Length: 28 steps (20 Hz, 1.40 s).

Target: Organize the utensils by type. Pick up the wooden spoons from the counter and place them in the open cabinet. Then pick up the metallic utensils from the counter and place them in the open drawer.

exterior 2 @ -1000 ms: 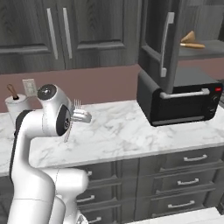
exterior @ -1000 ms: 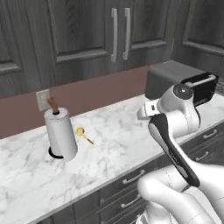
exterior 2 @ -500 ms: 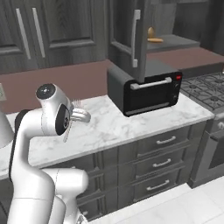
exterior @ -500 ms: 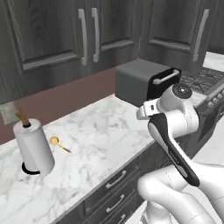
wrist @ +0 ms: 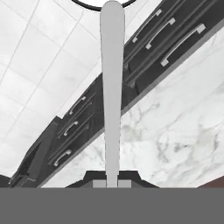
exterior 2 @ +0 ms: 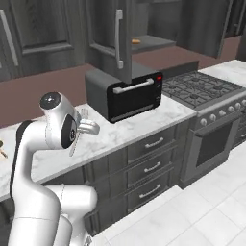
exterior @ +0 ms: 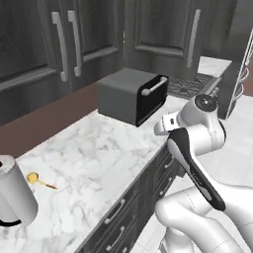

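My gripper (exterior 2: 89, 128) is shut on the silver fork (exterior 2: 73, 147), held over the front edge of the white marble counter (exterior 2: 120, 134). Seen from the hand, the fork's handle (wrist: 112, 87) runs straight up from the gripper (wrist: 112, 183). From the left, the gripper (exterior: 162, 128) sits beside the counter (exterior: 99, 163). The yellow-gold spoon (exterior: 35, 178) lies on the marble near the paper-towel roll (exterior: 14, 197). A wooden spoon (exterior 2: 136, 41) rests on the shelf of the open cabinet (exterior 2: 126, 53). I cannot tell which drawer, if any, is the open one.
A black toaster oven (exterior 2: 126, 93) stands on the counter under the cabinet door. A stove (exterior 2: 202, 89) adjoins the counter on the right. Shut drawers (exterior 2: 153, 166) with bar handles line the base units. White tiled floor (exterior 2: 202, 211) lies in front.
The base has driven and turned to the right along the counter, so the whole scene has slid left and the stove has come into view. The fork stays in the shut gripper.
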Motion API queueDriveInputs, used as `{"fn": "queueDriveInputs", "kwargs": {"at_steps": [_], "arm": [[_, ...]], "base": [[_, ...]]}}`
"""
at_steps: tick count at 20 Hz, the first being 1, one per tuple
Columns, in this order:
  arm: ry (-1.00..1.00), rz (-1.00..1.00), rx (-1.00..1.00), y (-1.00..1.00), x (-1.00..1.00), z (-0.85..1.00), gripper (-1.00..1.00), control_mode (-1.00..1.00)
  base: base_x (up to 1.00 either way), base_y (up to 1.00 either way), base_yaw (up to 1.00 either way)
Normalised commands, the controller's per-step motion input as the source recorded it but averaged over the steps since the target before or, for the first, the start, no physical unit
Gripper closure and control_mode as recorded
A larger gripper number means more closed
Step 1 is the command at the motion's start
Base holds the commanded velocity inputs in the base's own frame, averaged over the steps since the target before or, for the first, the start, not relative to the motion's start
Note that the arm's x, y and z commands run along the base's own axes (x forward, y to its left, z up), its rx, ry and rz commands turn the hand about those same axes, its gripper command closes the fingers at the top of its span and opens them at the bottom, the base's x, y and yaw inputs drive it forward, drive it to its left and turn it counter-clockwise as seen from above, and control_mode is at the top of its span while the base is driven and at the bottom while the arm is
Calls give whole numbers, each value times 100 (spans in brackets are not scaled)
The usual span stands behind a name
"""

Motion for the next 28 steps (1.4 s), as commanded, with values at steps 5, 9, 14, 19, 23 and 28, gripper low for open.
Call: {"fn": "queueDriveInputs", "kwargs": {"at_steps": [5, 9, 14, 19, 23, 28], "arm": [[0, 0, 0, 0, 0, 0, 100, 100], [0, 0, 0, 0, 0, 0, 100, 100], [0, 0, 0, 0, 0, 0, 100, 100], [0, 0, 0, 0, 0, 0, 100, 100], [0, 0, 0, 0, 0, 0, 100, 100], [0, 0, 0, 0, 0, 0, 100, 100]], "base": [[-33, 0, -39], [-36, 0, -40], [-34, 0, -41], [-29, 0, -40], [-24, 0, -39], [-23, -1, -38]]}}
